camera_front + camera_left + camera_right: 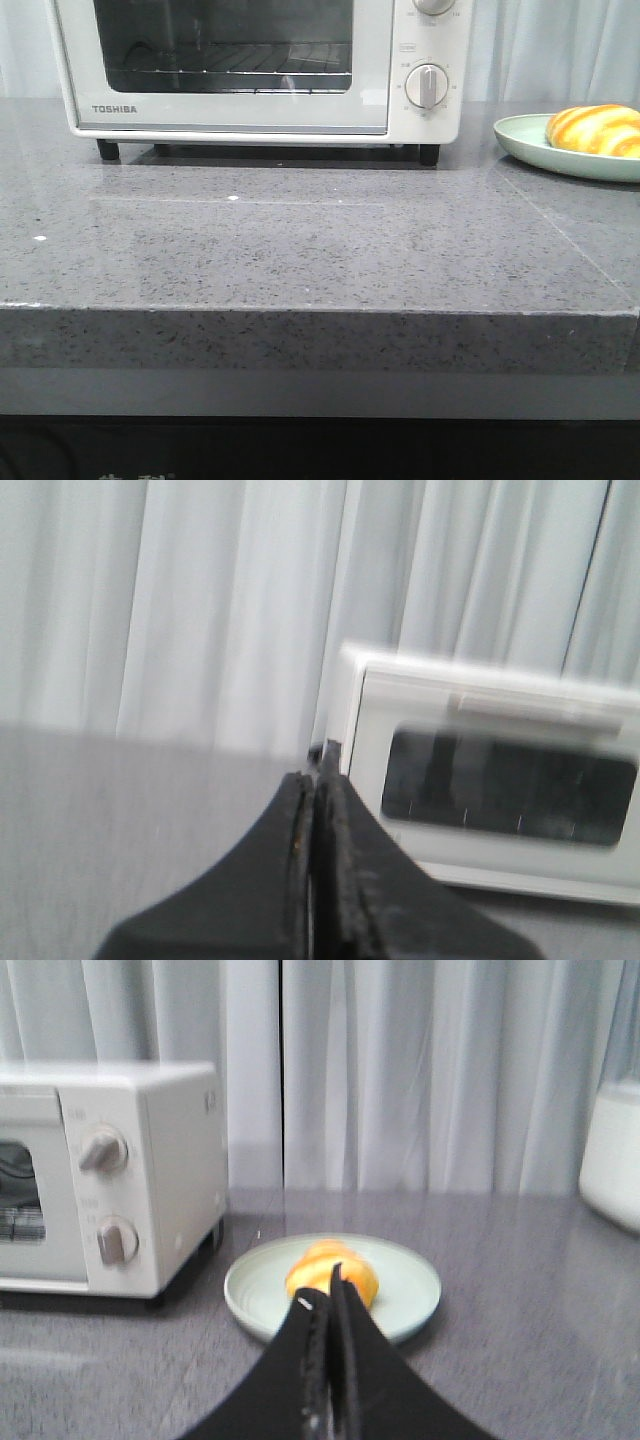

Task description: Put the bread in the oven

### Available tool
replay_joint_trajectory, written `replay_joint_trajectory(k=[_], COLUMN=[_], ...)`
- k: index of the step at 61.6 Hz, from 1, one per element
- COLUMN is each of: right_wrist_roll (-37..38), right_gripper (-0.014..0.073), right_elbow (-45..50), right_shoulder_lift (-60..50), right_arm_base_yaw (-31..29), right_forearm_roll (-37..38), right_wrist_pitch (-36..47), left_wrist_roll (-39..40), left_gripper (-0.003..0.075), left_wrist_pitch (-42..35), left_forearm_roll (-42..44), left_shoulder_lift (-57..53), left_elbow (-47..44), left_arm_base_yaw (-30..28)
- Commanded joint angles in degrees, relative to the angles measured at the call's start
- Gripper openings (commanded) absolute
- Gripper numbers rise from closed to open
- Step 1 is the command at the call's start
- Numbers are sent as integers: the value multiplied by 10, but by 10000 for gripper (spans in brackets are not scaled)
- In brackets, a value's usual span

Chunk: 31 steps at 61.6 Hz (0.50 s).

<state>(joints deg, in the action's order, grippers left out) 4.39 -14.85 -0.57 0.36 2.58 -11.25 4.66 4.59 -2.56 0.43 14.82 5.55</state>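
One oven (262, 66), white, at the counter's (300, 250) back edge, door shut. Two round dials (428, 86) on its front panel in the right wrist view (front view cuts the upper one off). One wire rack (250, 58) behind the door glass. One pale green plate (520, 142) near the counter's right edge. One bread (597, 129) on that plate. Two grippers, left gripper (318, 770) and right gripper (332, 1285), each with fingers pressed together, holding nothing
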Motion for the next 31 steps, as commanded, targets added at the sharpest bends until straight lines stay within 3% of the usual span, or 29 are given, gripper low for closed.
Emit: replay_joint_trajectory(k=[1,18,31], right_wrist_roll=[-3,-3,-3], right_gripper=[-69,-69,-69], right_elbow=[-73,-234,-272], right_shoulder_lift=[20,146,230], right_arm_base_yaw=[-4,-4,-3], right_forearm_roll=[24,29,29], right_wrist_pitch=[-6,-133,-170], left_wrist_roll=[1,-11,-11], left_gripper=[-18,-18,-18], left_wrist_pitch=[2,115,146], left_forearm_roll=[0,1,1], left_shoulder_lift=[36,162,252], left_elbow=[84,258,284], left_arm_base_yaw=[-2,-2,-2])
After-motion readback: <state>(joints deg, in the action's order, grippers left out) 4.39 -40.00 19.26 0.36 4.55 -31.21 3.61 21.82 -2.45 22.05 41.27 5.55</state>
